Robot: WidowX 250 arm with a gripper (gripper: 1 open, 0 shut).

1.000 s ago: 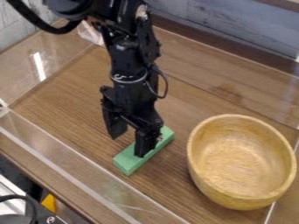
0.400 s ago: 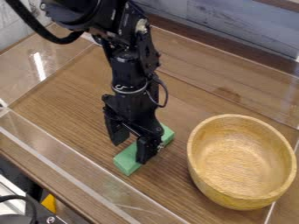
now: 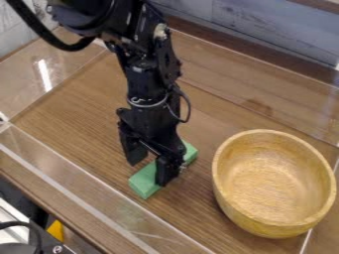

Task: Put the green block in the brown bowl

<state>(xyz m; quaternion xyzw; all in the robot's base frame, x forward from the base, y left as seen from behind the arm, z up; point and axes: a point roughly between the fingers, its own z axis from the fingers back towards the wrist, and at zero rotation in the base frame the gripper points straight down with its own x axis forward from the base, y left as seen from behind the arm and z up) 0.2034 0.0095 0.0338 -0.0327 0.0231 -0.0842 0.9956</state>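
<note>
The green block (image 3: pixel 147 183) lies flat on the wooden table, mostly covered by my gripper (image 3: pixel 150 169), which stands directly over it. The jaws are open, one black finger on each side of the block, and reach down to about table level. Only the block's near-left end and a bit of its far-right end show. The brown bowl (image 3: pixel 275 183) sits empty to the right of the block, a short gap away from it.
A clear acrylic wall (image 3: pixel 79 198) runs along the front and left of the wooden table (image 3: pixel 252 94). A yellow object sits beyond the near edge of the table. My black arm (image 3: pixel 139 60) rises toward the upper left.
The gripper has lowered slightly further around the green block and shifted a little toward the front. The block and bowl have not moved.
</note>
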